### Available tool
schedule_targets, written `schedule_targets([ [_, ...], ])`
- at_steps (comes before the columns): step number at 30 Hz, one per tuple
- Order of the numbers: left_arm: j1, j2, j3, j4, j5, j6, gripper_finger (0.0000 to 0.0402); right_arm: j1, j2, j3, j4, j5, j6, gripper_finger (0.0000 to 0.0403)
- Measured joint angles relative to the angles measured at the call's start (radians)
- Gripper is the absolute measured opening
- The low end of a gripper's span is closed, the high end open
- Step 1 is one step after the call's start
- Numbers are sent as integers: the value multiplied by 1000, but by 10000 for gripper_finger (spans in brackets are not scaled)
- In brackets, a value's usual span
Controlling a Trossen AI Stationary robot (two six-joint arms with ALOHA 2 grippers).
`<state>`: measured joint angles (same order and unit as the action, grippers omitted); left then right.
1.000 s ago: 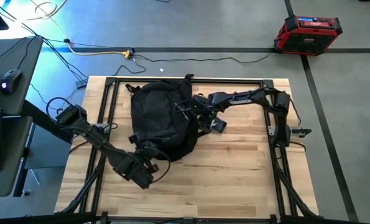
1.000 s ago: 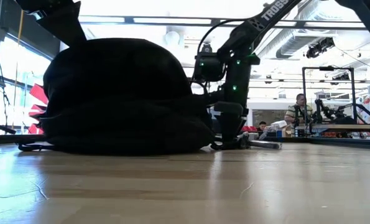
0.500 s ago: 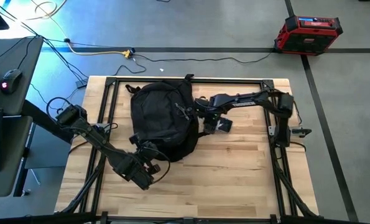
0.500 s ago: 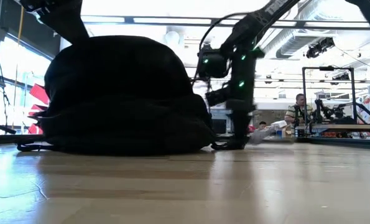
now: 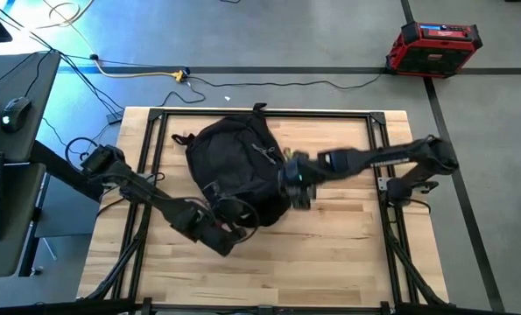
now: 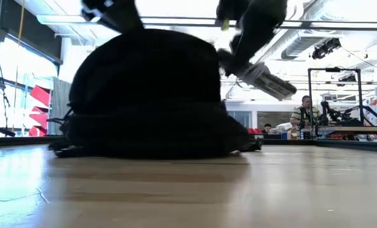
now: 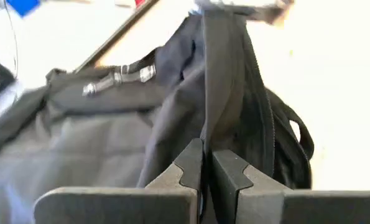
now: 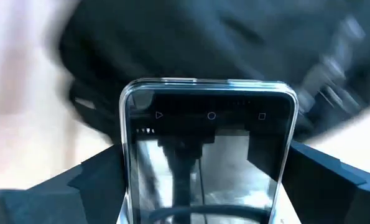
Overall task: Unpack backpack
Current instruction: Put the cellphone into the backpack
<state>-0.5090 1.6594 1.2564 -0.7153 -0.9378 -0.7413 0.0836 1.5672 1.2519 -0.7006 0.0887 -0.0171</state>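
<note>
The black backpack [image 5: 234,166] lies on the wooden table, a rounded heap in the low view [image 6: 150,95]. Grey zipper pulls [image 7: 119,78] show on it. My left gripper [image 5: 229,234] is at its near end, shut on a black band of it [image 7: 203,165]. My right gripper [image 5: 295,185] hangs above the backpack's right side. It is closed on a phone [image 8: 209,143] with a dark screen and a clear case. In the low view the phone [image 6: 264,79] shows as a silvery slab, high over the table. My left gripper pinches a black band of the backpack [image 7: 217,134] between its two fingers, right beside a zipper line. The band runs away from the fingertips along the backpack. The backpack rests on the table. My right gripper holds the phone by its two long edges [image 8: 127,180], one finger [image 8: 91,177] on each side, and the fingers slant downward. The screen faces the wrist camera and the phone's free end [image 8: 209,87] sticks out past the fingertips. The phone is tilted and lifted clear of table and backpack.
Black frame rails [image 5: 155,122] run along the table's edges. A red case [image 5: 433,48] stands on the floor beyond the far right corner, and cables lie behind the table. A desk with a mouse [image 5: 15,109] is at the left. People sit in the room beyond [image 6: 305,111].
My right gripper has risen from table height beside the backpack, carrying the phone up and clear, and has swung toward the near edge. My left gripper has moved toward the table's right, still shut. The backpack's near end has slid that way with it.
</note>
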Motion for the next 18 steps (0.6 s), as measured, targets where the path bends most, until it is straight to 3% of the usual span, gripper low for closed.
schedule_targets([
  [8, 21, -46, 69, 133, -114, 246, 0, 232, 5, -110, 364, 154, -145, 334],
  [11, 26, -77, 81, 195, -108, 311, 0, 284, 6, -146, 514, 161, -202, 334],
  [15, 56, -104, 85, 236, -41, 356, 0, 329, 18, -150, 565, 188, -248, 334],
  [18, 79, -103, 85, 222, 93, 415, 0, 347, 16, -150, 542, 265, -254, 334],
])
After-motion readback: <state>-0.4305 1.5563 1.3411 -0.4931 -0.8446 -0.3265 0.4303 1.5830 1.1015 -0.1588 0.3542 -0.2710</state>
